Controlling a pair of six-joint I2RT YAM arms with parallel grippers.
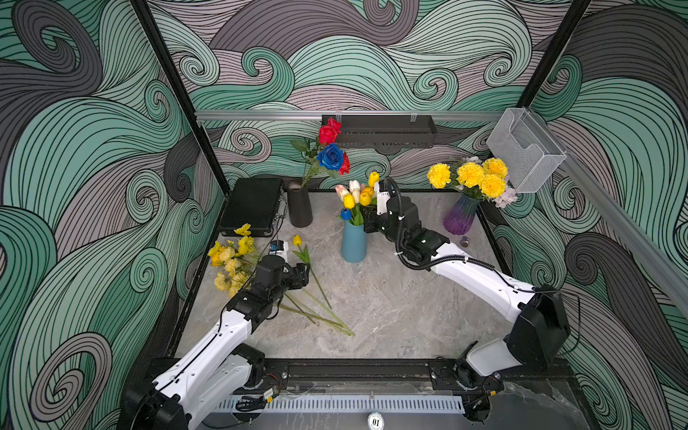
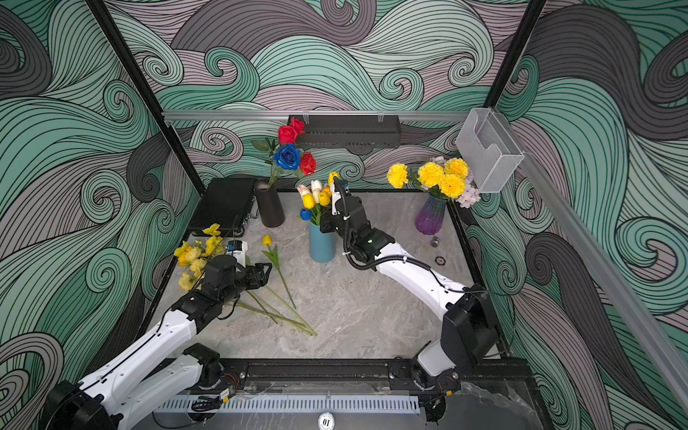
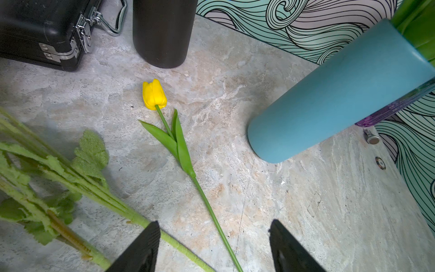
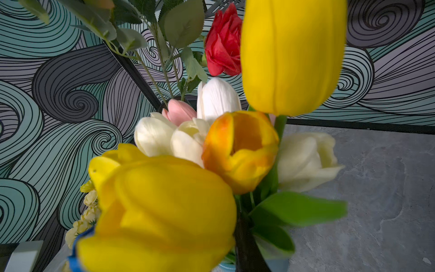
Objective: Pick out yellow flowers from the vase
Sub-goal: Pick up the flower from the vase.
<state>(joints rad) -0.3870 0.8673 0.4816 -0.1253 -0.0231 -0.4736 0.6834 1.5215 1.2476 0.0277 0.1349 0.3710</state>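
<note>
Arm (image 1: 476,275) outstretched, right gripper (image 1: 366,221) among yellow tulips (image 1: 349,201)

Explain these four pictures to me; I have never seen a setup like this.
Two white robot arms stand at a marble table. Two pictures look down on everything; the other two come from a camera on each wrist. The left arm holds open, empty jaws over a yellow tulip lying beside a pile of yellow flowers. The right arm reaches its jaws into the tulips in the blue vase; blooms hide whether they grip a stem. A black vase and purple vase stand behind.
</note>
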